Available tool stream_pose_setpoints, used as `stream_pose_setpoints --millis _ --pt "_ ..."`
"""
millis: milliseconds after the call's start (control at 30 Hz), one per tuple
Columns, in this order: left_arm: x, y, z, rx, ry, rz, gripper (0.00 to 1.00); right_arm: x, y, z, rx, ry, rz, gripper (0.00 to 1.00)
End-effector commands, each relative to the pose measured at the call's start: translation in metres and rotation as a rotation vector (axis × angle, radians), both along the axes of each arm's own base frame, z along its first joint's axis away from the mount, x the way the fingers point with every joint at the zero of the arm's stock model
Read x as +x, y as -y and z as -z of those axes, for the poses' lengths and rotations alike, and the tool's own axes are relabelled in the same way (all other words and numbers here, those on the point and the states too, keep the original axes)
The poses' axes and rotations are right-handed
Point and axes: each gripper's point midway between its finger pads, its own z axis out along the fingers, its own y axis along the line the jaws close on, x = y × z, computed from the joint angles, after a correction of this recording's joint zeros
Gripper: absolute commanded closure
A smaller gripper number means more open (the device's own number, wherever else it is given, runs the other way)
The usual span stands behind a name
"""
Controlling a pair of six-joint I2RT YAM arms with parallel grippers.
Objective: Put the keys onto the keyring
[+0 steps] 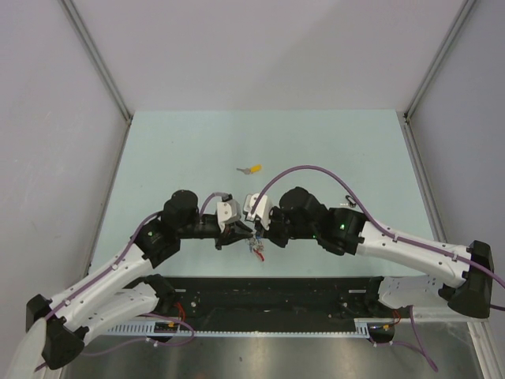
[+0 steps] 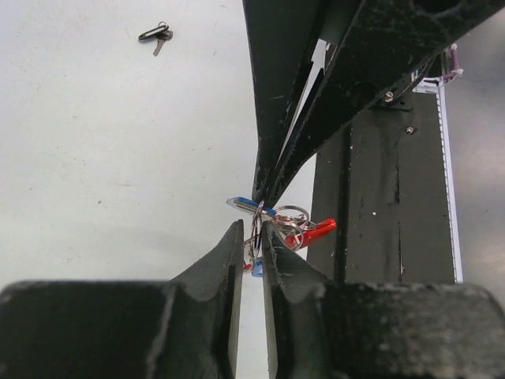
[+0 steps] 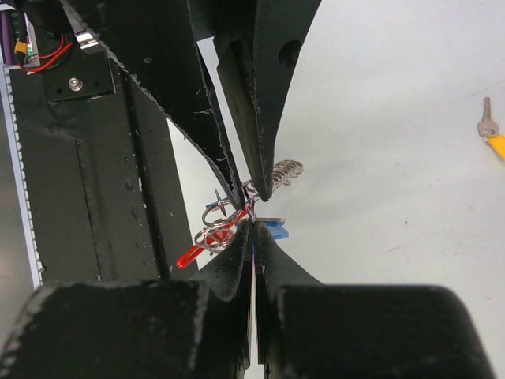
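Seen from the left wrist, the left gripper (image 2: 252, 237) fills the bottom edge with its jaws narrow. A silver loop of the keyring (image 2: 257, 223) stands upright between the tips; whether they pinch it I cannot tell. Just beyond, the right gripper (image 2: 261, 192) comes down to a closed point on the blue-capped key (image 2: 239, 203), whose end juts out to the left. More wire loops and a red piece (image 2: 313, 231), cap or strap unclear, hang to the right in front of the black base rail (image 2: 379, 237).

The right wrist gives the reverse side. Its own fingers are pressed together with only a thin sliver between them, and the blue cap touches the tip on the right. The red piece hangs lower left. This view alone shows the short silver chain (image 3: 286, 170), bunched just beside the left gripper's tips. Farther off, at the right edge, the yellow-capped key (image 3: 495, 142) lies flat on the table (image 3: 394, 95). The left wrist shows a different loose key, small at upper left, its fob black.

From overhead, both arms meet tip to tip over the near part of the table, with the bundle a tiny tangle under the tips. The yellow-capped key lies well apart, toward the far side. Neither jaw gap can be read from this view.
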Motion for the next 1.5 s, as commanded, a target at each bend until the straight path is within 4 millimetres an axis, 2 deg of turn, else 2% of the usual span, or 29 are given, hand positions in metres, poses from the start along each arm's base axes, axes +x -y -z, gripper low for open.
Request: stream_pose_setpoints --millis 0,133,200,300,500,733,800,833,900,967,1200,1333,1400,1433,1467 --pt "-0.004 -0.001 -0.005 -0.018 0.025 0.012 0.81 0.0 -0.01 -0.046 0.132 0.042 0.013 1.0" --pt "-0.006 0.0 0.001 0.001 0.012 0.008 0.8 -0.003 -0.009 -0.051 0.149 0.042 0.013 1.0" --pt "-0.006 0.0 0.001 0.0 0.011 0.006 0.73 -0.005 -0.009 -0.054 0.157 0.043 0.013 1.0" --pt "-0.005 0.0 0.003 0.005 0.014 -0.003 0.7 -0.007 -0.009 -0.054 0.156 0.045 0.016 1.0" --pt "-0.005 0.0 0.006 0.02 0.006 -0.007 0.78 -0.007 -0.007 -0.054 0.152 0.049 0.027 1.0" --pt "-0.002 -0.003 0.011 0.039 0.006 -0.035 0.71 -0.004 -0.003 -0.057 0.154 0.057 0.056 1.0" --pt "0.0 -0.004 0.011 0.041 0.009 -0.047 0.75 -0.003 -0.003 -0.057 0.157 0.056 0.059 1.0" --pt "0.0 -0.004 0.011 0.042 0.009 -0.048 0.82 -0.004 -0.003 -0.058 0.159 0.056 0.056 1.0" --pt "0.001 -0.004 0.011 0.044 0.009 -0.051 0.89 -0.004 -0.003 -0.058 0.16 0.054 0.059 1.0" --pt "0.0 -0.003 0.01 0.038 0.008 -0.05 1.0 -0.004 -0.003 -0.057 0.158 0.053 0.059 1.0" --pt "-0.005 0.0 -0.01 -0.05 0.043 -0.026 1.0 -0.003 -0.002 -0.053 0.154 0.047 0.077 1.0" --pt "-0.005 -0.004 -0.029 -0.136 0.064 -0.076 1.0 0.003 0.009 -0.057 0.179 0.032 0.135 1.0" --pt "-0.001 -0.007 -0.031 -0.162 0.068 -0.121 1.0 0.009 0.019 -0.058 0.2 0.022 0.191 1.0" --pt "-0.002 -0.009 -0.04 -0.204 0.073 -0.138 1.0 0.009 0.021 -0.06 0.212 0.014 0.202 1.0" --pt "-0.003 -0.011 -0.039 -0.215 0.067 -0.147 1.0 0.011 0.024 -0.058 0.215 0.004 0.217 1.0"
